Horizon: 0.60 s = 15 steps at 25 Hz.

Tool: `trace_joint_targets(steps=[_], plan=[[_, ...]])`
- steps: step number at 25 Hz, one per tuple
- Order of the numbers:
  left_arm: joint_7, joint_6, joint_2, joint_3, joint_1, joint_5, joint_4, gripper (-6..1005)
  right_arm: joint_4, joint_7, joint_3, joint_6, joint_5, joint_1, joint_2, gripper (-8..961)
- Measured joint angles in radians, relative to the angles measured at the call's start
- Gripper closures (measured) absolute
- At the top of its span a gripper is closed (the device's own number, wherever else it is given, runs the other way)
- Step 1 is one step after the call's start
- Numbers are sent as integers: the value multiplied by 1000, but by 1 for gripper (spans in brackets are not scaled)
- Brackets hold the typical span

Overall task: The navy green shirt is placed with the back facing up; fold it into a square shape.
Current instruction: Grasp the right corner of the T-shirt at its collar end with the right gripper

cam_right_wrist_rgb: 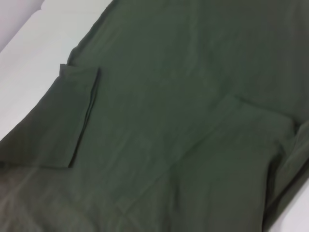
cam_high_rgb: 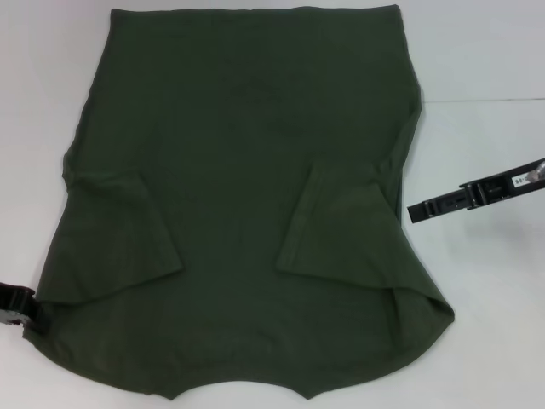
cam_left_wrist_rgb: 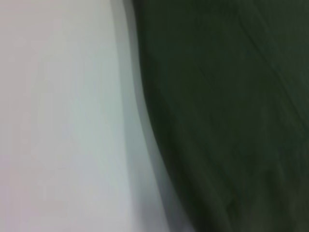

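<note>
white tabletop fills the whole scene, plain and smooth, with a faint seam line off to the right. the dark green shirt lies flat across its middle, both short sleeves folded inward onto the body. the left gripper sits at the shirt's near left corner, touching the cloth edge; whether it pinches the fabric cannot be told. the right gripper hovers just beside the shirt's right edge, its fingers' spread not discernible.
</note>
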Motion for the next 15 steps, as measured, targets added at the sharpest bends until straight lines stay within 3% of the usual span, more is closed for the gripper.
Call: trace_joint_targets(steps=[6,15], plan=[[11,0,0,10,-5,0,1,962,0,72,0,-64,-27,-5,-21,7],[15,-5,-6,22,-9,-1,2,961,5,115,-2,-102,-121,-9,-24,7]])
